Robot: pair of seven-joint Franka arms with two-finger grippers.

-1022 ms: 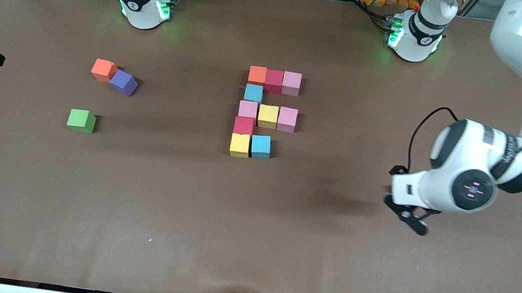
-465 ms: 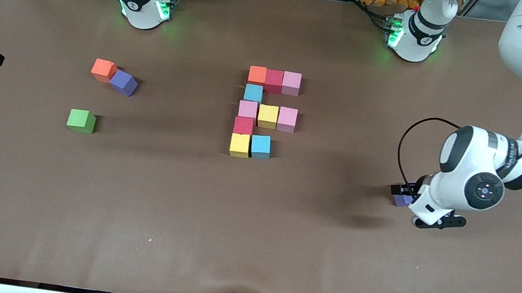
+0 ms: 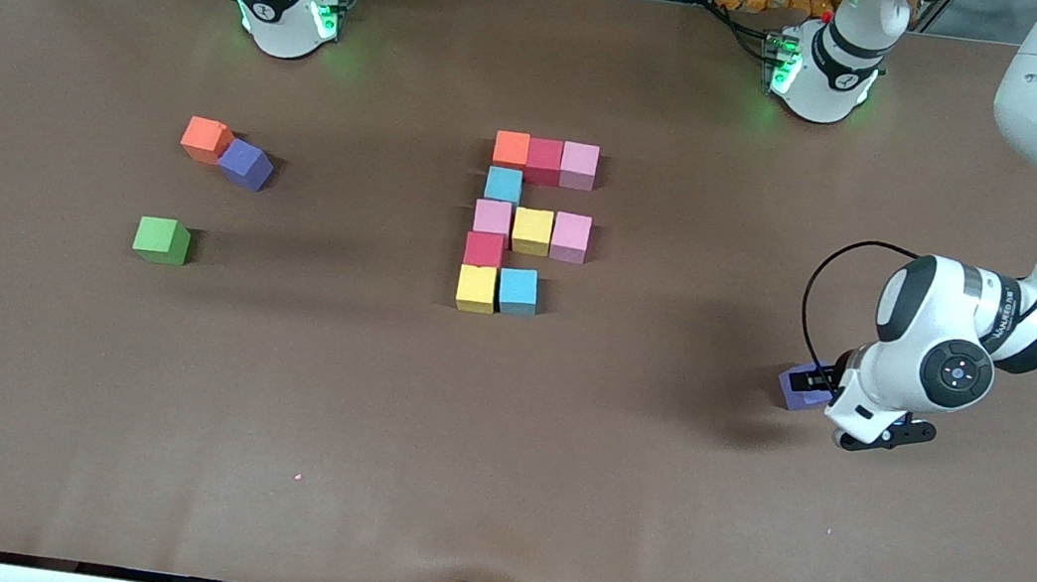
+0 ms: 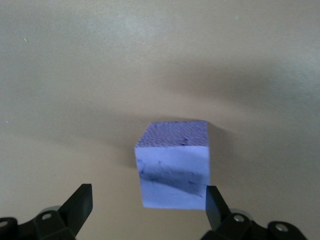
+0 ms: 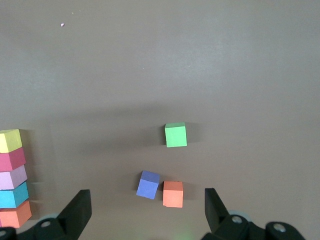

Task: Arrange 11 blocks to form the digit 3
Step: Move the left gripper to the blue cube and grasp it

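Hovering just above the small purple foam cube [image 4: 174,165], the left gripper [image 4: 145,207] is held wide open, cube below its fingers, not yet gripped; right gripper [image 5: 145,210] waits open, well apart.

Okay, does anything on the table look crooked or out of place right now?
Yes. The dark purple cube sits twisted against the loose orange cube, off square with the neat digit 3 blocks. A lighter purple cube lies alone toward the left arm's end, below the open left end effector's fingers.
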